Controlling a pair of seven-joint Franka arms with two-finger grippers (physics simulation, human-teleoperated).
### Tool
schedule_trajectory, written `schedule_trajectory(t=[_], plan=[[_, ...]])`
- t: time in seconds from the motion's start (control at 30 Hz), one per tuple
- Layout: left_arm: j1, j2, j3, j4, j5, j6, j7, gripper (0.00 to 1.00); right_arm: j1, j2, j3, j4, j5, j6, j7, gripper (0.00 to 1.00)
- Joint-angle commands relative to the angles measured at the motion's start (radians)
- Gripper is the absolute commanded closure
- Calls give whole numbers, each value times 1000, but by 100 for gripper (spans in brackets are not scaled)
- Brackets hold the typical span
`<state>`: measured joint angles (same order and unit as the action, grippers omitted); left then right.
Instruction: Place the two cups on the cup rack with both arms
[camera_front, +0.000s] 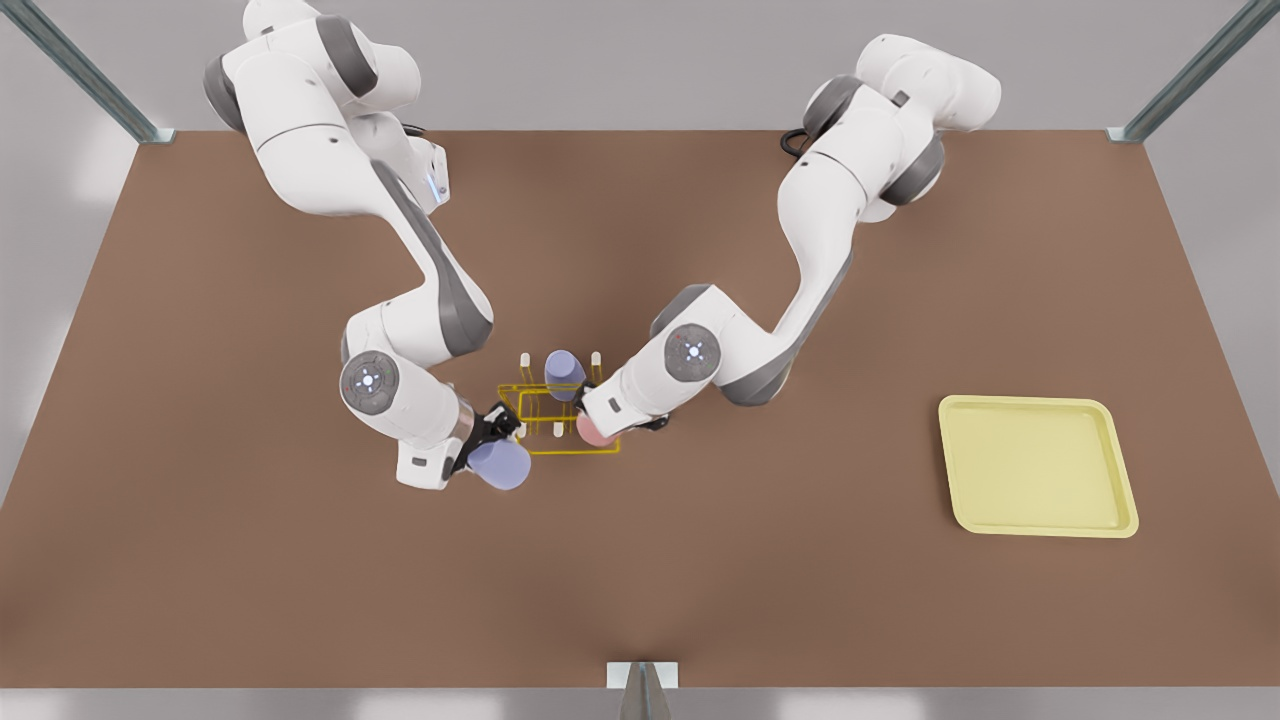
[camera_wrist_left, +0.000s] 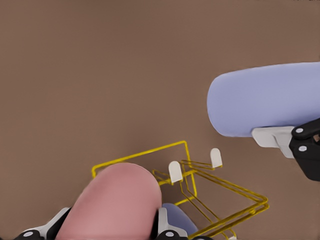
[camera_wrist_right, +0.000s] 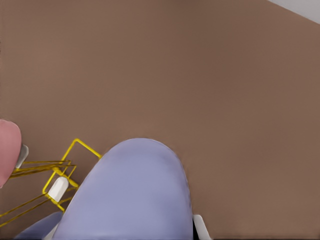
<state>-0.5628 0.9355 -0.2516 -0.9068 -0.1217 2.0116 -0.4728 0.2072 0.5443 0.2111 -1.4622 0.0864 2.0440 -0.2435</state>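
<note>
My left gripper is shut on the pink cup, holding it over the near corner of the yellow wire cup rack. In the front view that pink cup sits under the arm on the front view's right. My right gripper is shut on a lavender cup, tipped on its side just off the rack's front-left corner. The right wrist view has this lavender cup close up beside the rack. Another lavender cup stands on the rack's far pegs.
A pale-yellow flat tray lies on the brown table at the front view's right. Both forearms lean in over the rack from the back, crowding it from either side. White-tipped pegs stand free between the two held cups.
</note>
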Motion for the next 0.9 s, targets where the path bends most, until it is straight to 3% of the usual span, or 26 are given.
schedule_trajectory(t=[0.0,0.03,0.07,0.23,0.33,0.4,0.43,0.47,0.5,0.7,0.73,0.77,0.87], plan=[[-9,17,0,3,-24,64,-333,22,0,-1,1,3,-1,-97,-39,17],[-9,25,-1,2,-24,85,-333,22,1,-1,1,3,-1,-108,-40,17],[-9,32,-1,3,-24,88,-328,0,1,0,1,3,-1,-119,-43,17],[7,17,6,2,-13,10,-328,0,4,22,2,34,15,-177,-109,17],[139,-271,109,2,125,-543,-281,0,20,45,4,54,21,-186,-111,17],[288,-392,109,2,270,-746,163,0,20,52,22,59,21,-192,-111,17],[310,-411,109,2,296,-751,253,0,20,54,22,59,21,-200,-111,17],[348,-516,112,-108,326,-716,506,0,20,60,22,57,19,-203,-111,17],[348,-720,149,-440,323,-535,594,0,26,60,22,56,18,-208,-111,17],[417,-704,150,-428,223,-593,600,0,20,66,21,51,18,-245,-128,14],[431,-704,150,-428,203,-593,602,0,20,68,21,52,16,-245,-126,11],[437,-704,150,-428,204,-593,603,0,21,68,21,52,16,-245,-125,0],[443,-704,147,-428,206,-593,603,0,20,69,21,57,18,-245,-126,0]])
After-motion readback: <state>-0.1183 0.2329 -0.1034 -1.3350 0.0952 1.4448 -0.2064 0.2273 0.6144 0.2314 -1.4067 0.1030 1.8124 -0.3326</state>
